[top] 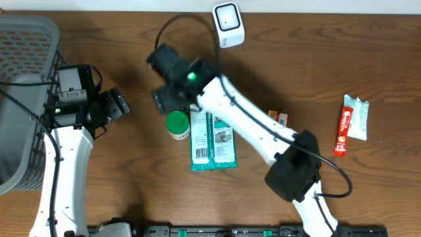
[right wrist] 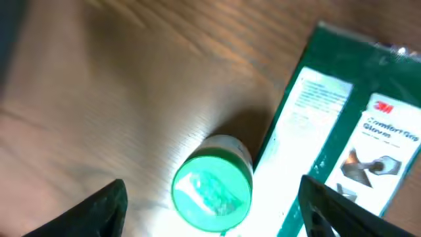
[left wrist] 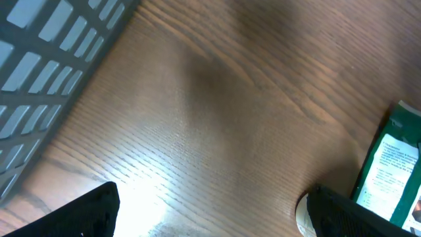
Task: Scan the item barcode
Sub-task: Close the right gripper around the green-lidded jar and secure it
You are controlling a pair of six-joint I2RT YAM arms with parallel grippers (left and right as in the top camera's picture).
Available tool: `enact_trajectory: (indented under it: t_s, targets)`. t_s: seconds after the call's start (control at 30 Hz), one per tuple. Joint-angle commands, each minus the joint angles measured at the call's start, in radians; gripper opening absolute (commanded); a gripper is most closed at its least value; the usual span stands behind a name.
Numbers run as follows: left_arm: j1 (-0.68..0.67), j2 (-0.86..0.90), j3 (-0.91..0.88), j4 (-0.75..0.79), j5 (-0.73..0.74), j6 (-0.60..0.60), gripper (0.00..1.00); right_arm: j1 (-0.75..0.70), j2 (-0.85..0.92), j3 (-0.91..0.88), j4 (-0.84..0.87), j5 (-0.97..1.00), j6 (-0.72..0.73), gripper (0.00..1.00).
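A small white tub with a green lid (top: 177, 125) stands on the wooden table, touching the left edge of a green glove pack (top: 212, 141). My right gripper (top: 170, 100) hovers over the tub. In the right wrist view its open fingers (right wrist: 99, 210) stand wide on either side of the green lid (right wrist: 212, 184), with a gap on both sides. The white barcode scanner (top: 228, 25) stands at the table's far edge. My left gripper (top: 117, 104) hangs open over bare wood (left wrist: 214, 191), with the tub's base (left wrist: 302, 214) and the glove pack (left wrist: 393, 172) to its right.
A grey plastic basket (top: 23, 99) fills the left side, close to the left arm; its wall (left wrist: 39, 59) shows in the left wrist view. A red and white packet (top: 350, 122) lies at the right. A small orange item (top: 280, 118) peeks out beside the right arm.
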State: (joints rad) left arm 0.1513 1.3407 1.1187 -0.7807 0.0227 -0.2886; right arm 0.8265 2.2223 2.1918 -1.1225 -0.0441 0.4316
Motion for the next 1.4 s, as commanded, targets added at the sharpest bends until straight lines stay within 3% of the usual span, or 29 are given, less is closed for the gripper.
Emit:
enact_trajectory:
  t_s: [0.0,0.47,0.7,1.07,1.37]
  targets:
    - [0.003,0.0,0.011,0.0,-0.009,-0.005,0.92,-0.028,-0.005,0.078,-0.064,-0.075,0.009,0.75]
    - [0.003,0.0,0.011,0.0,-0.009,-0.005,0.92,0.011,0.133,0.077,-0.158,-0.066,-0.024,0.87]
    - [0.003,0.0,0.011,0.0,-0.009,-0.005,0.92,0.049,0.202,0.077,-0.149,-0.055,-0.051,0.87]
    - [0.003,0.0,0.011,0.0,-0.009,-0.005,0.92,0.096,0.219,0.073,-0.143,0.145,-0.051,0.85]
    - [0.003,0.0,0.011,0.0,-0.009,-0.005,0.92,0.098,0.219,0.003,-0.06,0.143,-0.051,0.85]
